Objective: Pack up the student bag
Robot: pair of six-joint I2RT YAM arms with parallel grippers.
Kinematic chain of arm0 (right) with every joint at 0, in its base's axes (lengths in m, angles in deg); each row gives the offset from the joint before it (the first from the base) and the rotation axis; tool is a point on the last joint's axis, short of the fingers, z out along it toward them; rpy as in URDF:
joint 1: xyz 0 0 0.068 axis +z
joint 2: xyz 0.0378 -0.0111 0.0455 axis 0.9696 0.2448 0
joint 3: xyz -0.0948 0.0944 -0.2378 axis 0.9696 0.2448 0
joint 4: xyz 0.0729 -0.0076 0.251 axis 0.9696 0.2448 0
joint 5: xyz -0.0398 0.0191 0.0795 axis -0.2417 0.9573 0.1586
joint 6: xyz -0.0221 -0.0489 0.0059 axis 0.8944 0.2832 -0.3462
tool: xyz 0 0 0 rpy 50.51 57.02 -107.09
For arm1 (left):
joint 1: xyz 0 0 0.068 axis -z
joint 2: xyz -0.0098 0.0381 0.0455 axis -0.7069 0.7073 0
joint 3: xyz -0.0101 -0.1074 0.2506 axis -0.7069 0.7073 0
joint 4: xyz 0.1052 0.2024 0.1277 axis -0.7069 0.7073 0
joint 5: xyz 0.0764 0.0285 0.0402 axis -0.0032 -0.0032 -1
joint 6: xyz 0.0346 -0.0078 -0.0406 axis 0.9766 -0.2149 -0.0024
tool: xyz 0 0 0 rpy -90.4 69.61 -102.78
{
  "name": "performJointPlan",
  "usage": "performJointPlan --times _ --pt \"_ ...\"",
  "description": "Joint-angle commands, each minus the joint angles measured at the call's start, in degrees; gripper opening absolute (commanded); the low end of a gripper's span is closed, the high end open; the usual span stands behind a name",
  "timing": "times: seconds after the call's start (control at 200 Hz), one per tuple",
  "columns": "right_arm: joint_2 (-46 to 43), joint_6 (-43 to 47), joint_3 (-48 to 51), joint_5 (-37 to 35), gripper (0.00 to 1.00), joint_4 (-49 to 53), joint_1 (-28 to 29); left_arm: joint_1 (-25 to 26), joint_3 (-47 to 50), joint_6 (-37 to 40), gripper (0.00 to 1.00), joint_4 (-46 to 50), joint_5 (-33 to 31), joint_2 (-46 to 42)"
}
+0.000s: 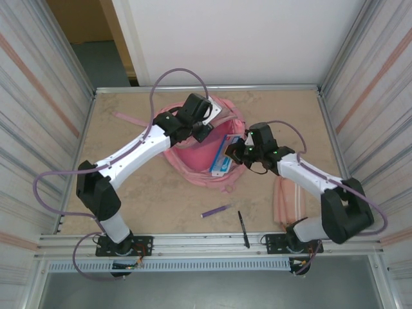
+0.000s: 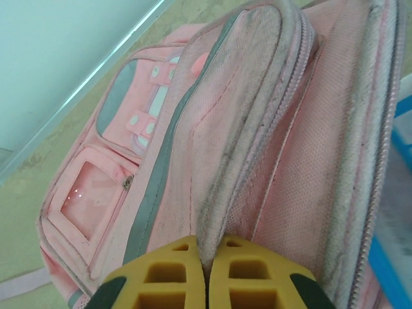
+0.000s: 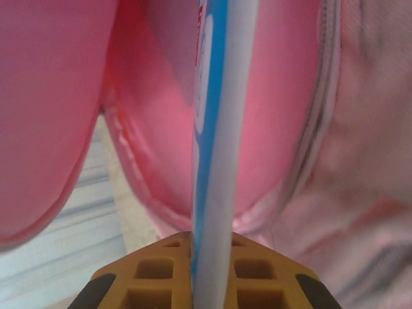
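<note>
Two pincers are working at one opening. The left pincer is clamped tight on a fold of zip rim of the student bag, which spreads away just ahead of its fingertips. The right pincer is closed on a thin blue-and-white plastic pack, held edge-on with pink lining on either side. I'd say the pack is going in. Next it needs pushing deeper while the left holds the mouth wide, then releasing.
</note>
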Motion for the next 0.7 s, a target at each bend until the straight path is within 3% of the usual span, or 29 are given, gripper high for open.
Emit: performJointPlan --times 0.0,0.185,0.261,0.346,0.481,0.697 --pt "5.2 -4.2 -4.5 -1.6 0.0 -9.6 1.3 -2.0 -3.6 -3.1 0.0 -4.0 6.8 -1.7" --pt "13.5 -4.1 -9.0 -9.1 0.0 -15.1 3.1 -3.6 -4.2 -5.3 0.0 -4.1 13.0 -1.9" --pt "18.2 -8.1 -10.5 -8.4 0.03 -20.3 3.5 -3.6 -4.6 -5.4 0.0 -4.0 13.8 -1.9" --pt "24.1 -6.8 -15.3 -6.1 0.05 -20.0 3.6 -3.8 -5.3 -5.4 0.0 -3.7 15.0 -2.1" --pt "30.8 -2.6 -20.5 -1.7 0.19 -18.4 3.1 -5.6 -4.8 -5.9 0.0 -4.0 19.2 -3.1" --pt "29.7 9.8 -22.8 -1.6 0.38 -6.4 0.7 -8.1 -1.9 -7.9 0.0 -4.9 23.1 -4.2"
